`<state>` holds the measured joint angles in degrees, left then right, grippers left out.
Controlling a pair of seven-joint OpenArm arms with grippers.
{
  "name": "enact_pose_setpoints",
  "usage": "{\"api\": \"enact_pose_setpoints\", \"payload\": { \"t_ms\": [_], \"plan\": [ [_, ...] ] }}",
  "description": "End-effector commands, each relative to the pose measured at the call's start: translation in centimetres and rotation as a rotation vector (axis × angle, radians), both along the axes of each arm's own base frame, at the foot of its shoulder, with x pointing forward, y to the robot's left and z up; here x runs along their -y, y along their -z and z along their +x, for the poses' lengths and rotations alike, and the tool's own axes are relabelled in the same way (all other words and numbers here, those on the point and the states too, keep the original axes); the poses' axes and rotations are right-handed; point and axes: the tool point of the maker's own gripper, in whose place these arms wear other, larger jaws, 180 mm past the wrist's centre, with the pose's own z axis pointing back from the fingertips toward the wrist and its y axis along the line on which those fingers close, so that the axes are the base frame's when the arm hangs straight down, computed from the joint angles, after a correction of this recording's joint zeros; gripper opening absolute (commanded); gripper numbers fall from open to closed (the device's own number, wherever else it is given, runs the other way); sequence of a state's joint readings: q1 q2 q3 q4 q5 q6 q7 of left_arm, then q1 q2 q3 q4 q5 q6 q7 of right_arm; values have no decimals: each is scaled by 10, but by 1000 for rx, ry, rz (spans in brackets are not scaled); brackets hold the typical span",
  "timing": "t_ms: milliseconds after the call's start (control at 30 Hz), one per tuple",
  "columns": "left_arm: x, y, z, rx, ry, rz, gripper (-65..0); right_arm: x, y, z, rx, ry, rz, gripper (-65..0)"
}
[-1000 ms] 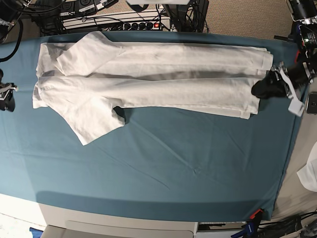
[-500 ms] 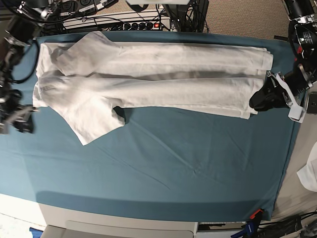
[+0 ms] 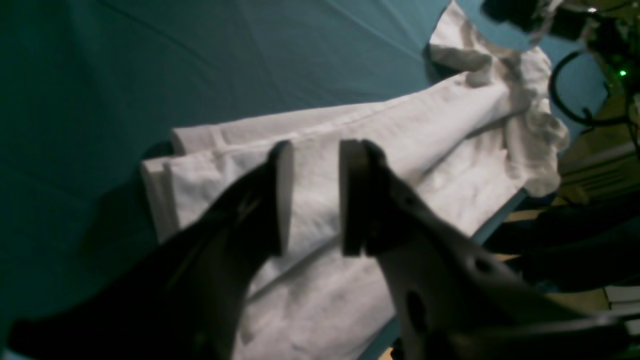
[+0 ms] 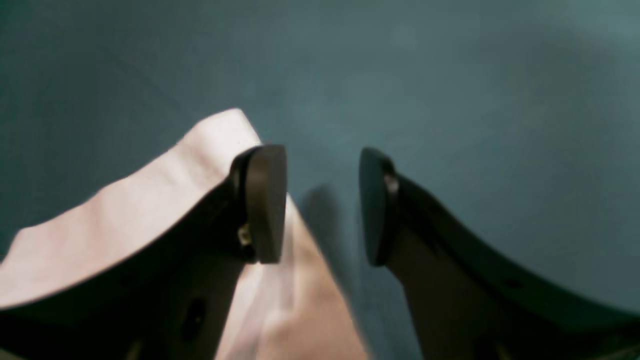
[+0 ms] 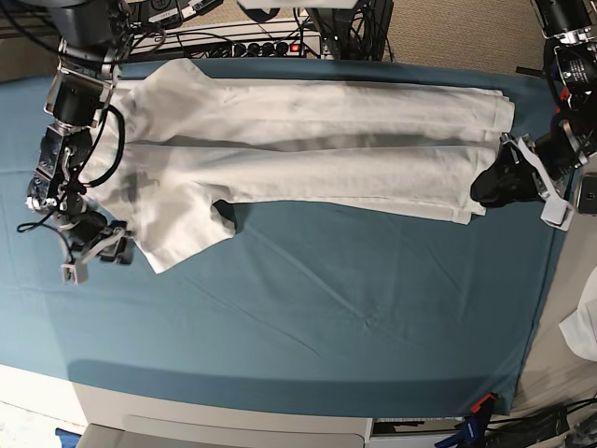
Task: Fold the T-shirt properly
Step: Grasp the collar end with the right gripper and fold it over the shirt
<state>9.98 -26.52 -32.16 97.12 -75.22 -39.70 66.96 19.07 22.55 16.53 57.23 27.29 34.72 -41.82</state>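
The white T-shirt (image 5: 308,149) lies folded lengthwise across the back of the table, one sleeve (image 5: 177,233) sticking out toward the front at the left. My left gripper (image 5: 487,187) hovers over the shirt's hem end on the right. In the left wrist view it (image 3: 312,195) is part open high above the layered hem (image 3: 200,165), with nothing between its fingers. My right gripper (image 5: 98,254) hovers at the left edge of that sleeve. Seen from the right wrist, it (image 4: 320,200) is open, one finger (image 4: 265,200) over the white sleeve tip (image 4: 150,210) and the other over bare cloth.
The teal cloth sheet (image 5: 326,317) covers the table. A power strip and cables (image 5: 233,42) run behind the back edge. A small white fabric scrap (image 5: 583,327) hangs off the right side, and an orange clamp (image 5: 480,403) holds the sheet's front right corner.
My right arm has swung in from the left edge, across the shirt's collar end, down to the front sleeve. The left gripper has edged slightly closer to the hem.
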Motion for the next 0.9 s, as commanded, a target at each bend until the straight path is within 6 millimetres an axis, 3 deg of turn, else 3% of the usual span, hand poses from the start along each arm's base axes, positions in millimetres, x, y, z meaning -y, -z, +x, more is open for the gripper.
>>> {"api": "enact_pose_setpoints", "payload": {
  "t_ms": [0, 133, 600, 733, 867],
  "plan": [
    [-2, -15, 6, 53, -2, -11, -480, 3, -30, 17, 86, -7, 32, -387],
    [-2, -15, 6, 53, -2, -11, -480, -7, -24, 13, 40, -26, 109, -385],
    [-2, -15, 6, 54, -2, -12, -480, -24, 13, -10, -94, -52, 101, -386],
    [-2, -15, 6, 54, -2, -11, -480, -23, 10, -7, -71, -45, 103, -392],
    [-2, -15, 6, 54, -2, -11, -480, -21, 7, -5, -56, -40, 104, -515]
  ]
}}
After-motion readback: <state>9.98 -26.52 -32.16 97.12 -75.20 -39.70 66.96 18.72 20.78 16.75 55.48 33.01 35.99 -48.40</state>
